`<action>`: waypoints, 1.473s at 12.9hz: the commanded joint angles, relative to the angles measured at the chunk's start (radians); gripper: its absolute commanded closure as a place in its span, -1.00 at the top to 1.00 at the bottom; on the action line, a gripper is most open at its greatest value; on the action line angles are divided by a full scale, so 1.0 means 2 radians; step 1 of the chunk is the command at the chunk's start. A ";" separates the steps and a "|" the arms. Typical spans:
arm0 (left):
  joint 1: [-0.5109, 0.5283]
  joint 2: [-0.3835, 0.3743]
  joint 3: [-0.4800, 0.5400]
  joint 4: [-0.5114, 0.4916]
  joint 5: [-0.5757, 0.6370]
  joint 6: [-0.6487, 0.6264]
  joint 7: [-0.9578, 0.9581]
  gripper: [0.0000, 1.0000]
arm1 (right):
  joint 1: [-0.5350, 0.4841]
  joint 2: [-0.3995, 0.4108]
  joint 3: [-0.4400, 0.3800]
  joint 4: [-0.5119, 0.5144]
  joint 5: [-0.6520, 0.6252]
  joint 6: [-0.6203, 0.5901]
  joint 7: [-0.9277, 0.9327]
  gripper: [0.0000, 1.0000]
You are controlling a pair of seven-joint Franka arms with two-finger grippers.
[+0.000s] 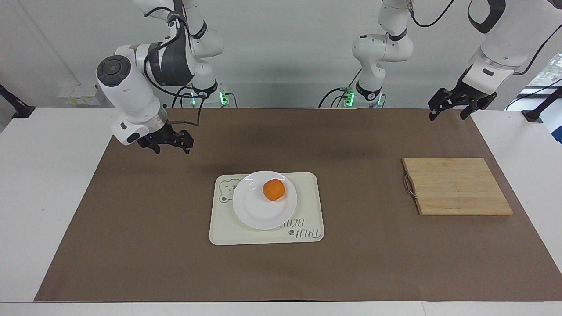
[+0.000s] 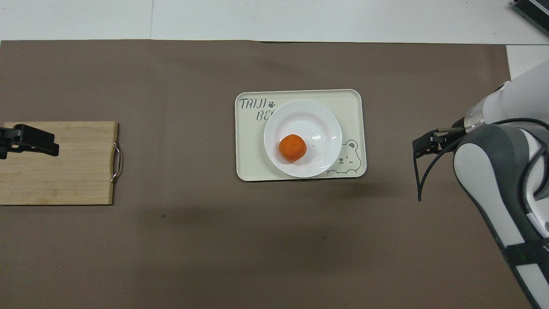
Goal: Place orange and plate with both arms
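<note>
The orange (image 1: 274, 190) (image 2: 292, 148) lies loose on the white plate (image 1: 259, 213) (image 2: 309, 120), a little off its middle. The plate rests on a cream tray (image 1: 307, 193) (image 2: 248, 163) at mid-table. My right gripper (image 1: 171, 148) (image 2: 422, 146) hangs open and empty over the brown mat, well clear of the tray, toward the right arm's end. My left gripper (image 1: 448, 115) (image 2: 38, 141) is raised and open with nothing in it, above the cutting board's area, where its arm waits.
A bamboo cutting board (image 1: 456, 186) (image 2: 77, 171) with a metal handle lies toward the left arm's end. A brown mat (image 1: 131, 245) covers most of the white table. The tray bears a bear drawing and lettering.
</note>
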 commanded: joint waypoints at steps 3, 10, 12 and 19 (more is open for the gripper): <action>0.001 -0.004 0.000 0.002 0.006 -0.010 0.006 1.00 | -0.054 -0.031 0.004 -0.053 -0.015 0.017 -0.044 1.00; 0.001 -0.004 0.000 0.002 0.006 -0.009 0.006 1.00 | -0.080 -0.044 0.010 0.068 -0.017 -0.050 -0.064 1.00; 0.001 -0.004 0.000 0.002 0.006 -0.009 0.006 1.00 | -0.079 -0.042 0.014 0.124 -0.015 -0.103 -0.037 1.00; 0.001 -0.004 0.000 0.002 0.006 -0.009 0.006 1.00 | -0.075 -0.106 0.044 0.101 -0.043 -0.116 -0.027 1.00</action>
